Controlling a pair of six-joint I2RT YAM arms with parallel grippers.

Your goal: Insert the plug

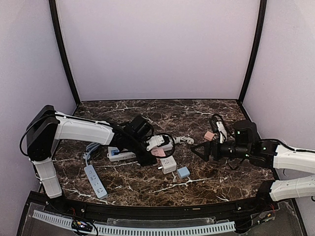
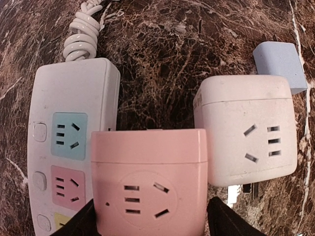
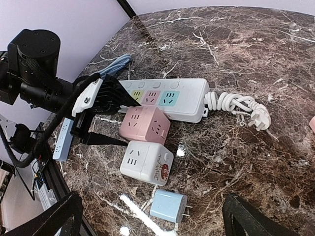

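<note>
White cube (image 2: 246, 130) between pink cube (image 2: 147, 182) and blue charger (image 2: 278, 61)

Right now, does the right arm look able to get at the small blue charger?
Probably yes. The blue charger lies free on the marble, just ahead of the right pincer, whose jaws stand open; the left pincer is closing on the pink cube socket farther off.

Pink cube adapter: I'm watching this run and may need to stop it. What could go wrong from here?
The left claw is closing on the pink cube adapter with the white cube adapter close beside it; a claw finger could knock that one. Nothing holds the power strip: the right claw is open and away, so pressing in might shove it. The pink cube's prongs are hidden; alignment can't be checked.
</note>
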